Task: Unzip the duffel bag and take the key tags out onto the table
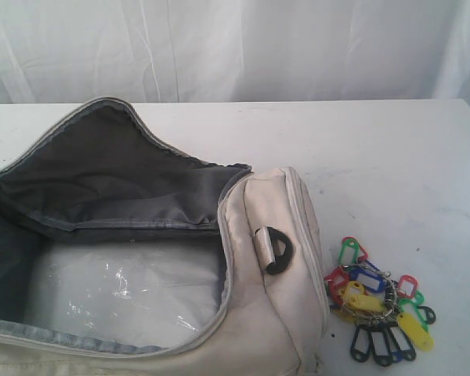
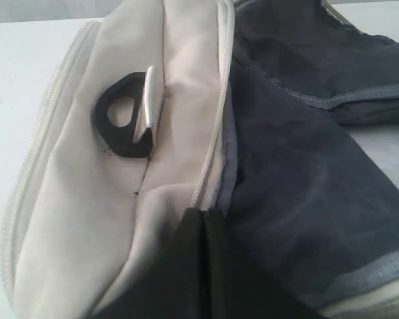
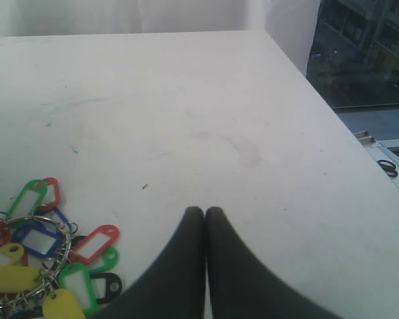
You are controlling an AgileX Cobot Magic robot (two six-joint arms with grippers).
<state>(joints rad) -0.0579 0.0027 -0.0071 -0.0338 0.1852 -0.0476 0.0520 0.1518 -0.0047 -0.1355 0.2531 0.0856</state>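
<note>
Both steps appear done: on the white table (image 1: 376,157) the cream duffel bag (image 1: 251,313) is seen unzipped at near left, and the key tags (image 1: 376,305) are laid just right of it. The left gripper (image 2: 203,219) is closed on the bag's edge, and the right gripper (image 3: 205,216) is pressed together, empty.

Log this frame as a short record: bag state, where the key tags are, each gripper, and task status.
bag: unzipped, top gaping, dark lining showing
key tags: on the table, just off the bag's D-ring end, outside the bag
left gripper: jaws shut on the fabric at the bag's end by the opening
right gripper: jaws shut, empty, over bare table beside the tags
task status: both steps look done
</note>
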